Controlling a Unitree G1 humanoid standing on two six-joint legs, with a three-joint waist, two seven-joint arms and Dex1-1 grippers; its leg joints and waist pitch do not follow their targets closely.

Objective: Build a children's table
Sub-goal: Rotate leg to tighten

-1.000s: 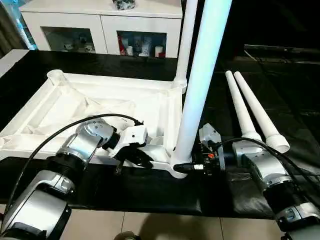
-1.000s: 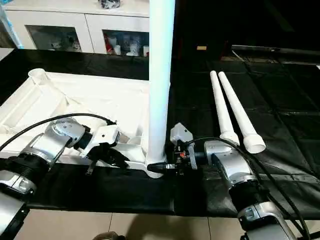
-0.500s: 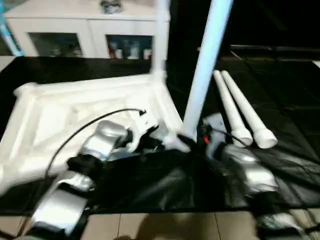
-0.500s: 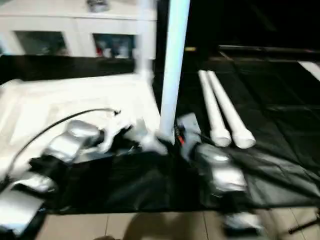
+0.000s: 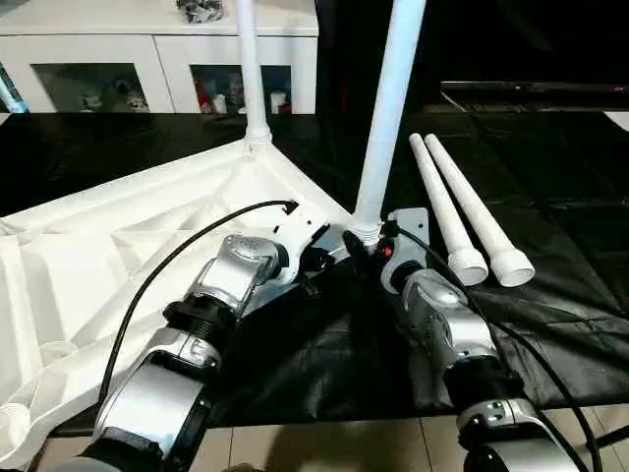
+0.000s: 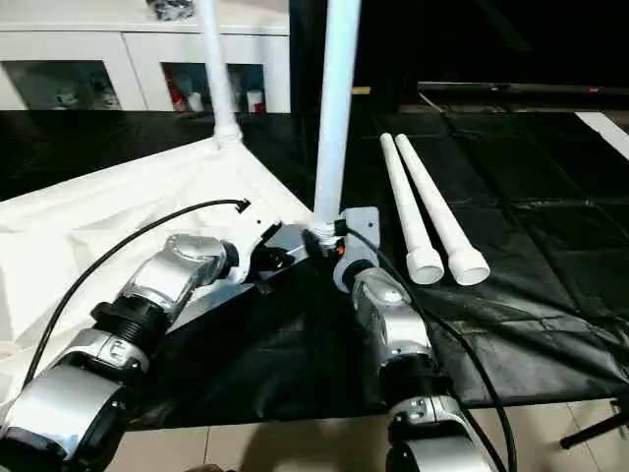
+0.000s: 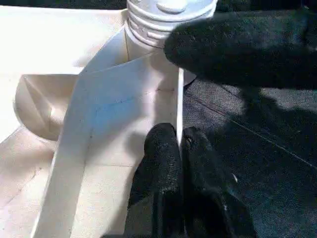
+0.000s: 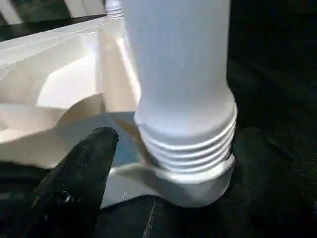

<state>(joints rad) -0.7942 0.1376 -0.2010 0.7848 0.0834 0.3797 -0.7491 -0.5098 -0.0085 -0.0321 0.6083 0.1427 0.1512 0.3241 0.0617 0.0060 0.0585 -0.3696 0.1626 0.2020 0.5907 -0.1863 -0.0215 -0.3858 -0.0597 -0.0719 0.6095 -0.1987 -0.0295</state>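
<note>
On black-covered bench (image 5: 550, 324): inverted white table top (image 5: 118, 246), two legs upright in corner sockets, near leg (image 5: 388, 118), far leg (image 5: 248, 69); two loose legs (image 5: 462, 211) alongside. Left gripper (image 7: 176, 148) jaws closed on top's rim; right gripper (image 5: 366, 241) jaws wide around near leg's threaded base.

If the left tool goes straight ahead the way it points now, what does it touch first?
Most likely the threaded base of the upright leg in the corner socket of the tabletop. The left tool, shut, points along the rim toward it; depth is unclear.
</note>
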